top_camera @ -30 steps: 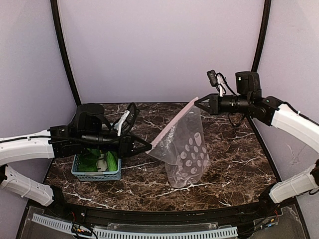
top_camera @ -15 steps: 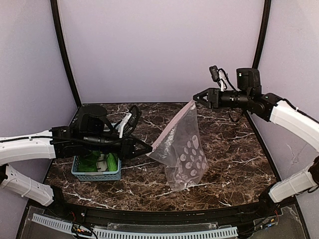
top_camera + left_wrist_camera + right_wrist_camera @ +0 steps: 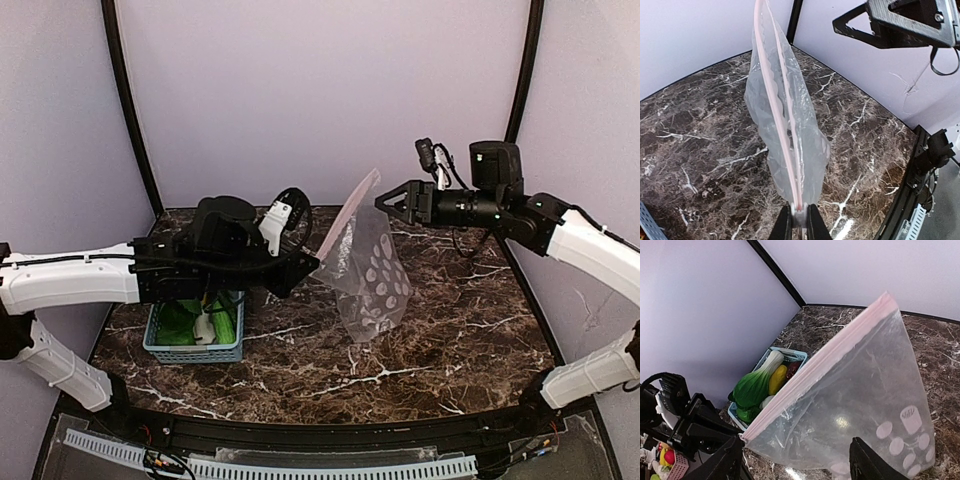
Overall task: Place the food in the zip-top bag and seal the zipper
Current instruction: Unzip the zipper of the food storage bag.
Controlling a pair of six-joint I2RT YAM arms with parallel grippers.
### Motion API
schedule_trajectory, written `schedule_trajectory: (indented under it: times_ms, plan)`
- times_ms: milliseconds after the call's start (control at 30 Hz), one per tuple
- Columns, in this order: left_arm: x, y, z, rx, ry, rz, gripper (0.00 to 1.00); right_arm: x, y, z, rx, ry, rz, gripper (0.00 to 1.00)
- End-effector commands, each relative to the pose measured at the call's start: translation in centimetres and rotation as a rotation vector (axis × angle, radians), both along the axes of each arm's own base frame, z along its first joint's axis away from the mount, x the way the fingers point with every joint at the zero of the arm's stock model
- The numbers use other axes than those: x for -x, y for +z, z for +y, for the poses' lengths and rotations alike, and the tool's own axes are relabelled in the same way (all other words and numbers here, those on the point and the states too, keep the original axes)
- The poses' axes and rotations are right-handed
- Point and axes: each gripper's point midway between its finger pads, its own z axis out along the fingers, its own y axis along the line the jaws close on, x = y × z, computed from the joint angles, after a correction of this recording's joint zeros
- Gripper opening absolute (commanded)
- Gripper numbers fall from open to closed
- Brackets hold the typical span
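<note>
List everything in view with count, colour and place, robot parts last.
zip-top bag: one, clear with white dots, held up over mid-table
zipper: one, pale pink, along the bag's mouth
basket: one, light blue, left side of the table
food: several pieces, green-and-white, yellow, dark red, all in the basket
table: one, dark marble with white veins, under everything
left gripper: one, black, jaws shut on the zipper's end
right gripper: one, black, jaws open, near the bag's top corner, holding nothing
</note>
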Motion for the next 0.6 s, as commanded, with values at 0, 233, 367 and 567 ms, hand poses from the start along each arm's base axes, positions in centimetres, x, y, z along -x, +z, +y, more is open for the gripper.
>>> schedule_trajectory:
  times_ms: [0,233,367,567]
  plan:
    - [-2.2,2.5,1.2,-0.051,0.146,-0.174,0.01,0.6,-0.2,0.3,-0.02,-0.036,0.044,0.7]
    - [-2.5,4.8,2.8,-0.138,0.29,-0.38,0.01,1.4,0.8,2.2,-0.079,0.012,0.043,0.67]
    - [-2.4,2.9,2.8,-0.223,0.294,-0.397,0.01,1.3,0.4,3.1,-0.103,0.032,0.058,0.61]
    - [-1.4,-1.3,1.7,-0.285,0.234,-0.301,0.01,1.1,0.3,4.5,-0.11,0.066,0.065,0.6]
